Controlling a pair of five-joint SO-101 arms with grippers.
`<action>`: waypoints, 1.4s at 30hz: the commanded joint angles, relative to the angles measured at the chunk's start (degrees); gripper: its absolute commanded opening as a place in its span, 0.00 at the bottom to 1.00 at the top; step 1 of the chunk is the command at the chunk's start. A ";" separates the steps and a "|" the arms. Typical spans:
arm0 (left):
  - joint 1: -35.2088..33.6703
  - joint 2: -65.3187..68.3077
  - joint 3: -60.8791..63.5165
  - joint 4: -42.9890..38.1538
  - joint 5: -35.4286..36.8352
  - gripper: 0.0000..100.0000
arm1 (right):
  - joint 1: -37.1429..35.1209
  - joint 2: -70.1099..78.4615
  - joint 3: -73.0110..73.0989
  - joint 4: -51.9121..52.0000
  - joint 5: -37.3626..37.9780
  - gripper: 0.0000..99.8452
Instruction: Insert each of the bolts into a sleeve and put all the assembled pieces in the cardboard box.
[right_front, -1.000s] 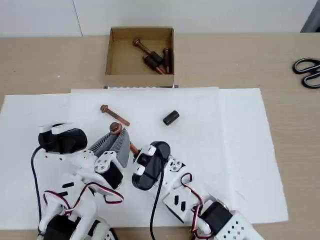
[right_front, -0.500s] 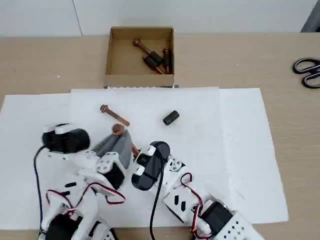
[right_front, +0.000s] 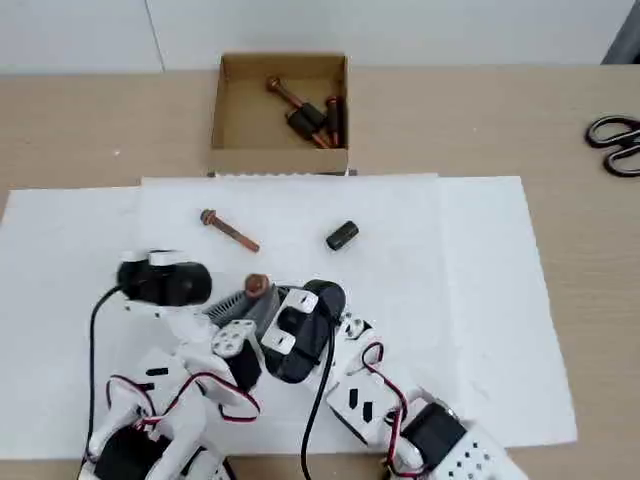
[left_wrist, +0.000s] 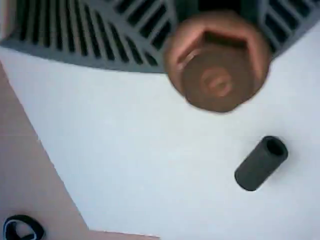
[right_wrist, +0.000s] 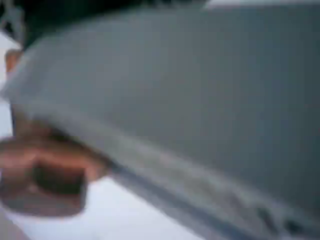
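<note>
1. The high view is fixed above the table. It looks steeply down and towards the far wall, from far enough off to take in the cardboard box and the white sheet.
2. The left wrist view sits very close behind a bolt and faces down onto the same sheet. It shares the loose sleeve with the high view.
3. The right wrist view is very close to a blurred grey surface. Which way it faces cannot be told.

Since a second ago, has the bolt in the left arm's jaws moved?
Yes. The held bolt has shifted away from the cardboard box and the loose bolt, toward the near edge and rightward in the high view.
</note>
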 joint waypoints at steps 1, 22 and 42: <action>0.09 0.18 0.31 0.18 0.00 0.00 | -0.13 -0.57 -4.22 -2.42 0.44 0.00; -7.91 0.26 -6.90 1.23 -8.35 0.18 | 2.07 -0.04 -3.60 -1.98 2.64 0.00; -22.24 -0.18 10.42 -7.30 -27.78 0.01 | 26.68 0.40 -6.59 10.68 1.14 0.00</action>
